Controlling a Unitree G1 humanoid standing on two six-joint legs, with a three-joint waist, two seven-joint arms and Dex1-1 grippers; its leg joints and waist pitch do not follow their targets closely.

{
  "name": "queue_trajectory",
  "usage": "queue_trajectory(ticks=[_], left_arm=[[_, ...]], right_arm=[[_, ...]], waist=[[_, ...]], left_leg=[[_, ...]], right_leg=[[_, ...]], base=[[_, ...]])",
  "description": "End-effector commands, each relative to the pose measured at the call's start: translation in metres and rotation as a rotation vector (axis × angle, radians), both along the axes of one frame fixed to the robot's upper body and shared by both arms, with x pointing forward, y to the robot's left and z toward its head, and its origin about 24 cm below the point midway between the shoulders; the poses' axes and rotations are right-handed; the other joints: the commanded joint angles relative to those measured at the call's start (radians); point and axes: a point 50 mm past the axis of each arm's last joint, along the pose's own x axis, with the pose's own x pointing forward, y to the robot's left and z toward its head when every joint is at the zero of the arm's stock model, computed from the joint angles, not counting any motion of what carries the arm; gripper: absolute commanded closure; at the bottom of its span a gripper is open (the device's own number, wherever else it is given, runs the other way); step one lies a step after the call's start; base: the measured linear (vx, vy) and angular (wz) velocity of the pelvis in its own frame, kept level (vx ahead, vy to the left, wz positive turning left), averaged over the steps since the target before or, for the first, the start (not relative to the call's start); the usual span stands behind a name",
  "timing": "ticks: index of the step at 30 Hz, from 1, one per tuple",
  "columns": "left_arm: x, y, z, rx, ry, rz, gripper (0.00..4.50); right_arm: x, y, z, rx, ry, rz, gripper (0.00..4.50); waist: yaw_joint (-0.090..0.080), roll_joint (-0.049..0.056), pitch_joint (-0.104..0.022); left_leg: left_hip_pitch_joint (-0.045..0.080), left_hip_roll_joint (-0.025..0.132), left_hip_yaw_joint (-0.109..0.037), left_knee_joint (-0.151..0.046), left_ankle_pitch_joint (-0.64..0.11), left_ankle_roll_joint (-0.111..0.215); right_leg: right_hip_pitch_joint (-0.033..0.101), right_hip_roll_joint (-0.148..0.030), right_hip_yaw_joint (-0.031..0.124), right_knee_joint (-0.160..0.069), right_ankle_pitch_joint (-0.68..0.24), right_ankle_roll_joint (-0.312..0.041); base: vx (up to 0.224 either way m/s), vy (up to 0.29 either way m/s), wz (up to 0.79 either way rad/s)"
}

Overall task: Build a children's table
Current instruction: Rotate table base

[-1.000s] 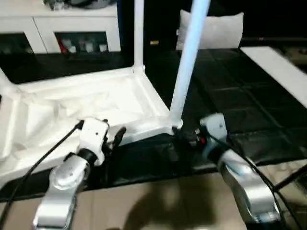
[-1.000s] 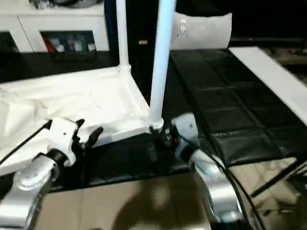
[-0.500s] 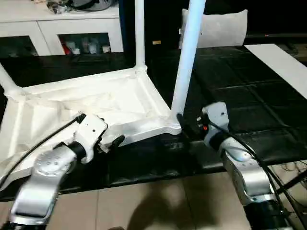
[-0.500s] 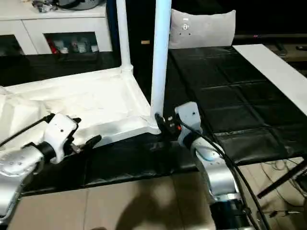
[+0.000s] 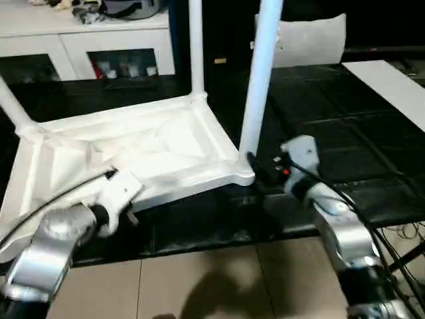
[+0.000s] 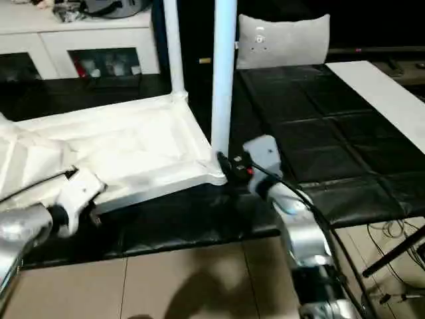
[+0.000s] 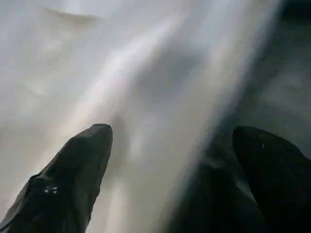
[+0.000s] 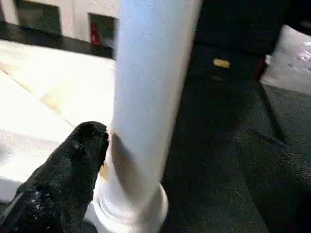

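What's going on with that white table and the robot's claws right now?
Left gripper open at upturned table top's near rim. Right gripper open around nearest leg's base. Three legs standing. Nothing blocking.

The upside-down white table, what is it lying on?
The table top lies upside down on a black quilted mat, legs up. The mat shows all around it; the part underneath is covered, so anything there stays hidden.

A white cabinet point(image 5: 99, 40) and grey cushion point(image 6: 285, 40) behind black mat point(image 5: 345, 133).
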Motion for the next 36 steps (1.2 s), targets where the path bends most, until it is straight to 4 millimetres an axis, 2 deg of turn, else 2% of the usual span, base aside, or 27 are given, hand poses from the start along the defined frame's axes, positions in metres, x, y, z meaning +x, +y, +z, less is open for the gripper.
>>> queue_trajectory(ticks=[1,2,4,5,6,8,11,13,14,15,16,17,19,21,23,24,25,26,27,28,29,30,31,33,34,35,36], left_arm=[[0.005,-0.005,0.014,-0.063,-0.063,0.013,0.14],[0.004,-0.007,0.016,-0.077,-0.071,0.005,0.14],[0.002,-0.014,0.016,-0.086,-0.082,-0.019,0.14],[0.002,-0.015,0.016,-0.081,-0.081,-0.023,0.14],[0.001,-0.018,0.015,-0.074,-0.079,-0.036,0.14],[0.001,-0.021,0.014,-0.074,-0.078,-0.045,0.14],[-0.001,-0.036,0.017,-0.103,-0.055,-0.074,0.14],[-0.004,-0.04,0.019,-0.108,-0.04,-0.086,0.14],[-0.006,-0.04,0.018,-0.094,-0.031,-0.088,0.14],[-0.007,-0.041,0.018,-0.084,-0.026,-0.09,0.14],[-0.008,-0.04,0.016,-0.049,-0.027,-0.093,0.14],[-0.009,-0.038,0.014,-0.015,-0.032,-0.094,0.14],[-0.01,-0.034,0.008,0.042,-0.037,-0.086,0.14],[-0.01,-0.03,0.003,0.097,-0.036,-0.078,0.14],[-0.009,-0.026,-0.003,0.163,-0.031,-0.081,0.14],[-0.009,-0.026,-0.004,0.175,-0.032,-0.079,0.14],[-0.008,-0.027,-0.006,0.178,-0.04,-0.06,0.14],[-0.008,-0.027,-0.006,0.178,-0.042,-0.055,0.14],[-0.007,-0.028,-0.005,0.183,-0.058,-0.041,0.14],[-0.006,-0.027,-0.004,0.202,-0.083,-0.024,0.14],[-0.006,-0.027,-0.004,0.202,-0.083,-0.024,0.14],[-0.005,-0.026,-0.005,0.221,-0.089,-0.022,0.14],[-0.006,-0.025,-0.007,0.248,-0.09,-0.026,0.14],[-0.007,-0.016,-0.012,0.317,-0.086,-0.03,0.14],[-0.007,-0.013,-0.013,0.331,-0.088,-0.03,0.14],[-0.006,-0.009,-0.013,0.345,-0.094,-0.02,0.14],[-0.005,-0.006,-0.012,0.354,-0.099,-0.012,0.14]], right_arm=[[0.002,-0.001,-0.001,-0.01,0.007,0.017,0.0],[0.001,-0.001,-0.001,-0.018,0.009,0.026,0.0],[-0.005,-0.002,-0.001,0.015,0.016,0.083,0.0],[-0.006,-0.002,-0.001,0.017,0.016,0.088,0.0],[-0.005,-0.004,-0.002,0.008,0.017,0.083,0.0],[-0.004,-0.005,-0.003,-0.001,0.017,0.076,0.0],[0.006,-0.006,0.0,-0.009,0.01,0.046,0.0],[0.014,-0.006,0.001,0.001,0.016,0.017,0.0],[0.019,-0.005,0.0,0.003,0.025,0.0,0.0],[0.021,-0.006,0.0,0.003,0.031,-0.011,0.0],[0.024,-0.006,-0.001,0.005,0.039,-0.021,0.0],[0.026,-0.005,-0.001,0.008,0.045,-0.026,0.0],[0.031,-0.002,0.003,0.03,0.044,-0.023,0.0],[0.036,0.002,0.007,0.048,0.035,-0.017,0.0],[0.042,0.003,0.011,0.054,0.023,-0.018,0.0],[0.044,0.003,0.013,0.047,0.021,-0.022,0.0],[0.049,0.0,0.016,0.041,0.018,-0.031,0.0],[0.05,-0.001,0.016,0.04,0.017,-0.033,0.0],[0.053,-0.005,0.018,0.049,0.026,-0.064,0.0],[0.058,-0.012,0.019,0.044,0.034,-0.111,0.0],[0.058,-0.012,0.019,0.044,0.034,-0.111,0.0],[0.059,-0.015,0.019,0.042,0.038,-0.13,0.0],[0.061,-0.018,0.019,0.045,0.041,-0.146,0.0],[0.063,-0.022,0.018,0.071,0.046,-0.183,0.0],[0.064,-0.023,0.017,0.079,0.048,-0.193,0.0],[0.064,-0.028,0.015,0.087,0.055,-0.226,0.0],[0.064,-0.031,0.013,0.091,0.059,-0.248,0.0]], waist=[[0.003,0.026,-0.063],[0.003,0.019,-0.065],[0.011,0.017,-0.067],[0.013,0.023,-0.068],[0.014,0.017,-0.068],[0.018,0.015,-0.068],[0.02,0.017,-0.063],[0.023,-0.001,-0.059],[0.026,0.003,-0.06],[0.024,-0.014,-0.059],[0.027,-0.014,-0.058],[0.03,-0.005,-0.058],[0.025,-0.016,-0.059],[0.025,-0.012,-0.063],[0.021,-0.016,-0.062],[0.019,-0.034,-0.062],[0.019,-0.044,-0.063],[0.02,-0.027,-0.064],[0.011,-0.07,-0.061],[0.019,-0.055,-0.063],[0.019,-0.055,-0.063],[0.016,-0.05,-0.061],[0.015,-0.056,-0.061],[0.015,-0.058,-0.06],[0.015,-0.054,-0.061],[0.02,-0.041,-0.062],[0.019,-0.047,-0.06]], left_leg=[[0.006,0.021,-0.015,-0.075,-0.278,0.001],[0.006,0.021,-0.014,-0.074,-0.275,0.0],[-0.001,0.02,-0.013,-0.071,-0.253,0.013],[-0.003,0.02,-0.014,-0.07,-0.248,0.016],[-0.004,0.019,-0.013,-0.07,-0.24,0.023],[-0.006,0.018,-0.013,-0.069,-0.229,0.026],[-0.002,0.021,-0.014,-0.072,-0.262,0.017],[-0.003,0.02,-0.013,-0.075,-0.273,0.02],[-0.002,0.02,-0.014,-0.074,-0.272,0.018],[-0.002,0.02,-0.012,-0.074,-0.265,0.022],[0.001,0.02,-0.011,-0.073,-0.257,0.025],[0.002,0.019,-0.011,-0.072,-0.258,0.023],[-0.001,0.02,-0.012,-0.074,-0.248,0.02],[0.001,0.021,-0.013,-0.073,-0.245,0.019],[0.0,0.021,-0.011,-0.073,-0.237,0.016],[0.0,0.022,-0.007,-0.073,-0.229,0.018],[-0.001,0.022,-0.007,-0.072,-0.214,0.019],[0.003,0.023,-0.008,-0.072,-0.216,0.012],[0.002,0.026,-0.001,-0.074,-0.222,0.007],[0.007,0.027,-0.006,-0.075,-0.216,-0.002],[0.007,0.027,-0.006,-0.075,-0.216,-0.002],[0.008,0.028,-0.006,-0.075,-0.231,-0.012],[0.008,0.027,-0.006,-0.076,-0.245,-0.022],[0.01,0.026,-0.007,-0.077,-0.273,-0.029],[0.01,0.024,-0.008,-0.076,-0.283,-0.033],[0.012,0.024,-0.011,-0.076,-0.289,-0.037],[0.011,0.023,-0.009,-0.076,-0.295,-0.038]], right_leg=[[0.043,-0.064,0.053,-0.071,-0.274,-0.151],[0.045,-0.064,0.054,-0.07,-0.253,-0.158],[0.051,-0.067,0.054,-0.065,-0.212,-0.172],[0.052,-0.067,0.054,-0.063,-0.206,-0.172],[0.052,-0.065,0.053,-0.065,-0.205,-0.168],[0.053,-0.066,0.052,-0.066,-0.224,-0.162],[0.048,-0.07,0.051,-0.074,-0.317,-0.154],[0.049,-0.071,0.051,-0.077,-0.353,-0.145],[0.048,-0.073,0.051,-0.075,-0.366,-0.143],[0.046,-0.074,0.052,-0.079,-0.389,-0.138],[0.042,-0.073,0.053,-0.08,-0.408,-0.13],[0.038,-0.072,0.054,-0.078,-0.411,-0.125],[0.041,-0.069,0.054,-0.075,-0.387,-0.111],[0.039,-0.07,0.054,-0.073,-0.373,-0.114],[0.04,-0.068,0.055,-0.067,-0.336,-0.126],[0.04,-0.067,0.056,-0.069,-0.329,-0.124],[0.042,-0.069,0.056,-0.063,-0.318,-0.127],[0.038,-0.071,0.057,-0.062,-0.315,-0.137],[0.038,-0.066,0.057,-0.067,-0.292,-0.138],[0.038,-0.069,0.056,-0.056,-0.283,-0.144],[0.038,-0.069,0.056,-0.056,-0.283,-0.144],[0.035,-0.068,0.057,-0.059,-0.279,-0.143],[0.036,-0.067,0.057,-0.058,-0.271,-0.14],[0.035,-0.067,0.056,-0.061,-0.269,-0.135],[0.036,-0.067,0.057,-0.059,-0.258,-0.137],[0.036,-0.069,0.057,-0.057,-0.251,-0.141],[0.038,-0.068,0.057,-0.06,-0.247,-0.146]], base=[[0.0,0.0,0.0],[0.0,0.0,0.0],[0.0,0.0,0.0],[0.0,0.0,0.0],[0.0,0.0,0.0],[0.0,0.0,0.0],[0.0,0.0,0.0],[0.0,0.0,0.0],[0.0,0.0,0.0],[0.0,0.0,0.0],[0.0,0.0,0.0],[0.0,0.0,0.0],[0.0,0.0,0.0],[0.0,0.0,0.0],[0.0,0.0,0.0],[0.0,0.0,0.0],[0.0,0.0,0.0],[0.0,0.0,0.0],[0.0,0.0,0.0],[0.0,0.0,0.0],[0.0,0.0,0.0],[0.0,0.0,0.0],[0.0,0.0,0.0],[0.0,0.0,0.0],[0.0,0.0,0.0],[0.0,0.0,0.0],[0.0,0.0,0.0]])
